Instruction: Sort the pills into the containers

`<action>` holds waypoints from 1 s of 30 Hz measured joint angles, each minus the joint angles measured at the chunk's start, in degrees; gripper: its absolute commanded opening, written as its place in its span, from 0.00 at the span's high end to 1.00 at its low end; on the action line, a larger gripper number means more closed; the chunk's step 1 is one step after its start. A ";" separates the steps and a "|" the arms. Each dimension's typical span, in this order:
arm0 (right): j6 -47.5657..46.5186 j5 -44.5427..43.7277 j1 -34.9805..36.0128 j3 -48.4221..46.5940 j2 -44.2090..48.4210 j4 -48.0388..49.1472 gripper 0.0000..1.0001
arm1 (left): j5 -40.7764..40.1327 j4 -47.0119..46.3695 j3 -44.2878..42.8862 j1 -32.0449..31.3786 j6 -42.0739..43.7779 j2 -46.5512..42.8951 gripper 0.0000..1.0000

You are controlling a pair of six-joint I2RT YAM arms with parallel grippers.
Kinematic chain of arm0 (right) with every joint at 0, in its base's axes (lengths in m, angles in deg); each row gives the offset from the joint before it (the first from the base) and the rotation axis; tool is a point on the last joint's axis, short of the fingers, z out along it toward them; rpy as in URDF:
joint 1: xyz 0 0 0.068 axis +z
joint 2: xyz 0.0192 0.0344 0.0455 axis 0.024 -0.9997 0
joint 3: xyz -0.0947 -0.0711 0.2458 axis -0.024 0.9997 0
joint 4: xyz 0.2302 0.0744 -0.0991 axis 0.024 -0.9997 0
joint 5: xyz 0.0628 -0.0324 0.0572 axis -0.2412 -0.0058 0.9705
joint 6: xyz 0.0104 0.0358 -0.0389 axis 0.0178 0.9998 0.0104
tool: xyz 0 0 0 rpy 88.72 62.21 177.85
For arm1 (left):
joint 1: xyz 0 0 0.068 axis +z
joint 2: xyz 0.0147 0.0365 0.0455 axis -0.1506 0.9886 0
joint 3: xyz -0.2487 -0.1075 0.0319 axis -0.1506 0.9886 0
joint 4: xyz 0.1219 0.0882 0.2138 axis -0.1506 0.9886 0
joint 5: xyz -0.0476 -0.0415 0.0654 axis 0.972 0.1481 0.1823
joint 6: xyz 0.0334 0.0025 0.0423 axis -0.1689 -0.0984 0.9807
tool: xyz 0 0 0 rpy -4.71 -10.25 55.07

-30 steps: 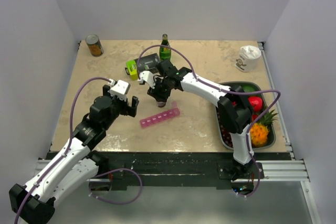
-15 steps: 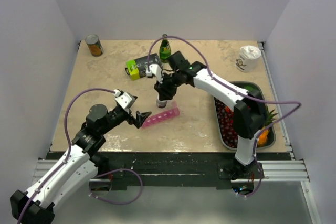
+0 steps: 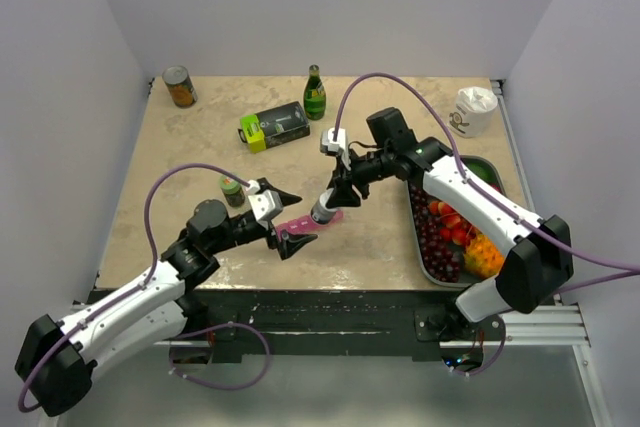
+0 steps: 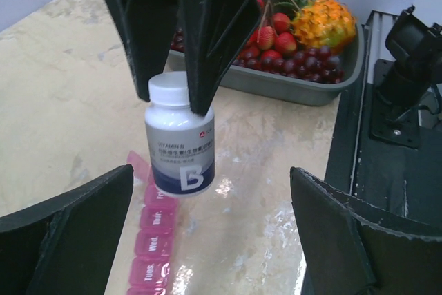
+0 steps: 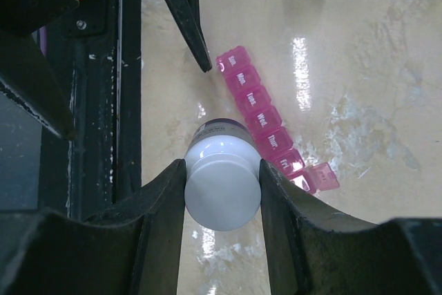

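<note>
**Q:** What does the right gripper (image 3: 337, 195) carry?

**A:** Its fingers are clamped on the white cap of a small white plastic bottle with a dark blue label band (image 4: 181, 148).

**Q:** Where are the containers?

**A:** The slim translucent pink pill-organiser strip (image 5: 261, 114) lies flat on the beige marbled tabletop (image 3: 200, 147), well below the bottle. The left gripper (image 3: 307, 218) is spread wide and empty at the strip's near end.

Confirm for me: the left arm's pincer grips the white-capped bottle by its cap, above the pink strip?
No: the right pincer grips the white-capped bottle by its cap, above the pink strip, as the right wrist view shows; the left pincer is open.
</note>
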 measured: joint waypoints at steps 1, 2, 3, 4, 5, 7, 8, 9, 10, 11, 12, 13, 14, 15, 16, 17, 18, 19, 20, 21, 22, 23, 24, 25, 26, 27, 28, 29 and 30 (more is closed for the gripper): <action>0.09 0.46 -0.02 0.63 -0.04 0.11 0.97 | -0.13 -0.79 0.00 -1.05 0.02 0.92 0.01; 0.13 0.79 -0.13 1.31 -0.07 0.22 0.97 | -0.15 -1.31 0.00 -1.84 0.22 1.66 0.01; 0.17 0.94 -0.22 1.66 -0.04 0.31 0.97 | -0.35 -1.75 0.00 -2.51 0.55 2.23 0.01; 0.31 1.29 -0.31 1.99 -0.04 0.39 0.97 | -0.55 -2.25 0.00 -3.15 0.70 2.82 0.01; 0.37 1.75 -0.35 2.27 -0.04 0.57 0.97 | -0.76 -2.71 0.00 -3.69 1.01 3.39 0.01; 0.46 2.40 -0.37 2.73 -0.04 0.96 0.97 | -1.29 -3.21 0.00 -4.50 1.29 4.35 0.01; 0.57 2.62 -0.37 2.91 -0.04 1.18 0.97 | -1.70 -3.58 0.00 -4.98 1.66 4.87 0.01; 0.74 2.97 -0.37 3.04 -0.04 1.46 0.97 | -2.14 -3.85 0.00 -5.44 2.10 5.35 0.01; 0.83 3.30 -0.37 3.10 -0.04 1.62 0.97 | -2.58 -3.91 0.00 -5.92 2.47 5.73 0.01; 1.03 3.72 -0.37 3.19 -0.04 1.92 0.97 | -3.02 -3.96 0.00 -6.47 2.84 6.05 0.01; 1.16 3.93 -0.37 3.28 -0.04 2.25 0.97 | -3.39 -4.02 0.00 -6.93 3.37 6.34 0.01; 1.33 4.13 -0.39 3.37 -0.04 2.54 0.97 | -3.78 -4.24 0.00 -7.30 3.85 6.60 0.01; 1.44 4.35 -0.39 3.45 -0.04 2.75 0.97 | -4.04 -4.37 0.00 -7.58 4.11 6.78 0.01; 1.60 4.76 -0.39 3.52 -0.04 2.93 0.97 | -4.55 -4.61 0.00 -7.96 4.33 6.99 0.01; 1.77 5.18 -0.39 3.54 -0.04 3.08 0.97 | -4.90 -4.87 0.00 -8.20 4.63 7.26 0.01; 1.88 5.40 -0.39 3.54 -0.04 3.23 0.97 | -5.27 -5.14 0.00 -8.44 5.07 7.54 0.01; 2.03 5.64 -0.39 3.54 -0.04 3.34 0.97 | -5.73 -5.20 0.00 -8.72 5.27 7.78 0.01; 2.19 5.88 -0.44 3.54 -0.04 3.45 0.97 | -6.23 -5.20 0.00 -9.14 5.55 8.07 0.01; 2.34 6.25 -0.48 3.58 -0.04 3.58 0.97 | -6.73 -5.29 0.00 -9.57 5.75 8.35 0.01; 2.49 6.51 -0.50 3.65 -0.04 3.61 0.97 | -7.39 -5.40 0.00 -10.01 6.12 8.63 0.01; 2.67 6.69 -0.57 3.74 -0.04 3.61 0.97 | -7.93 -5.51 0.00 -10.36 6.49 8.87 0.01; 2.82 6.75 -0.72 3.80 -0.04 3.63 0.97 | -8.72 -5.77 0.00 -10.82 6.82 9.25 0.01; 2.93 6.88 -0.81 3.87 -0.04 3.65 0.97 | -9.68 -6.08 0.00 -11.28 7.15 9.73 0.01; 3.02 7.06 -0.87 3.89 -0.04 3.65 0.97 | -10.88 -6.40 0.00 -11.69 7.52 10.25 0.01; 3.19 7.30 -0.92 3.91 -0.04 3.67 0.97 | -12.09 -6.62 0.00 -12.07 8.02 10.80 0.01; 3.32 7.78 -0.94 3.91 -0.04 3.78 0.97 | -13.31 -6.80 0.00 -12.33 8.24 11.32 0.01; 3.41 8.15 -0.96 3.91 -0.04 3.91 0.97 | -14.47 -7.02 0.00 -12.52 8.52 11.82 0.02; 3.52 8.37 -0.96 3.91 -0.04 4.07 0.97 | -15.56 -7.41 0.00 -12.66 8.68 12.31 0.02; 3.56 8.46 -0.96 3.91 -0.04 4.17 0.97 | -16.63 -7.91 0.00 -12.76 8.79 12.76 0.04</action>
